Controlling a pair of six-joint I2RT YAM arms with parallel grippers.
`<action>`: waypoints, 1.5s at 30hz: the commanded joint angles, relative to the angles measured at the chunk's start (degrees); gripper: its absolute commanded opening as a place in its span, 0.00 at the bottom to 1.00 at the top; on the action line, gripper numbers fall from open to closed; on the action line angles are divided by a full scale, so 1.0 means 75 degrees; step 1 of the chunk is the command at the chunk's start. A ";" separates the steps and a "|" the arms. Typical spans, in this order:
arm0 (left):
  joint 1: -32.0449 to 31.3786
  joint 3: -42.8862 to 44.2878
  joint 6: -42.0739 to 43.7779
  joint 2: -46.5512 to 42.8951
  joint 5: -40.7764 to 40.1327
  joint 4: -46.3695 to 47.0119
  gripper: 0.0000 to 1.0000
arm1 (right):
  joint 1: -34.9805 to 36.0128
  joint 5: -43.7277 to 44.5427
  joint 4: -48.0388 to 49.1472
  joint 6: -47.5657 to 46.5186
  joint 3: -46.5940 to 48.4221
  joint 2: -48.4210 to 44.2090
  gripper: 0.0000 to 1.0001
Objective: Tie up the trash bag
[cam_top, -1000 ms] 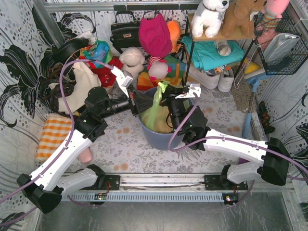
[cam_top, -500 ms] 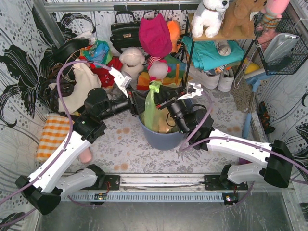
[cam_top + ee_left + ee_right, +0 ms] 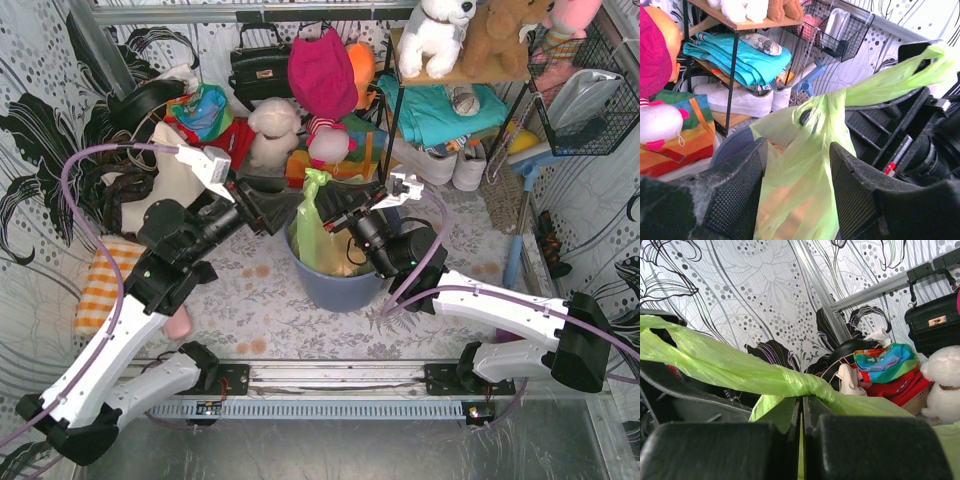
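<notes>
The lime-green trash bag (image 3: pixel 313 228) stands in a blue-grey bin (image 3: pixel 340 288), tan scraps showing through it. Its handle strips are twisted into a knot (image 3: pixel 802 381) at the top. My right gripper (image 3: pixel 338 204) is shut on a thin fold of the bag just under that knot, seen in the right wrist view as the right gripper (image 3: pixel 802 404). My left gripper (image 3: pixel 272 207) is open just left of the bag. In the left wrist view the bag (image 3: pixel 800 170) hangs loose between the left gripper's (image 3: pixel 799 148) spread fingers (image 3: pixel 737 192).
Behind the bin lie plush toys (image 3: pixel 272 125), a black handbag (image 3: pixel 262 66) and a pink hat (image 3: pixel 322 72). A metal shelf rack (image 3: pixel 452 78) with teal cloth and white shoes (image 3: pixel 740 99) stands at back right. An orange checked cloth (image 3: pixel 112 282) lies at the left.
My left gripper has opened, let go of the bag strip and drawn back to the left. My right gripper stays shut on the bag, shifted slightly left.
</notes>
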 commanded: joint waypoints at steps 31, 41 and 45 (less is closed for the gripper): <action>-0.0027 0.0352 -0.0299 0.0914 0.3361 0.1528 0.00 | -0.0480 -0.0706 0.0545 -0.0496 0.0123 0.0825 0.00; -0.0043 0.0079 -0.0049 0.1150 0.3265 0.0700 0.00 | -0.0830 -0.2804 0.1558 0.0080 0.0189 0.0951 0.00; -0.0043 0.0002 0.0042 0.1149 0.2568 0.0307 0.06 | -0.0899 -0.3384 0.2166 0.0371 0.0056 0.0986 0.00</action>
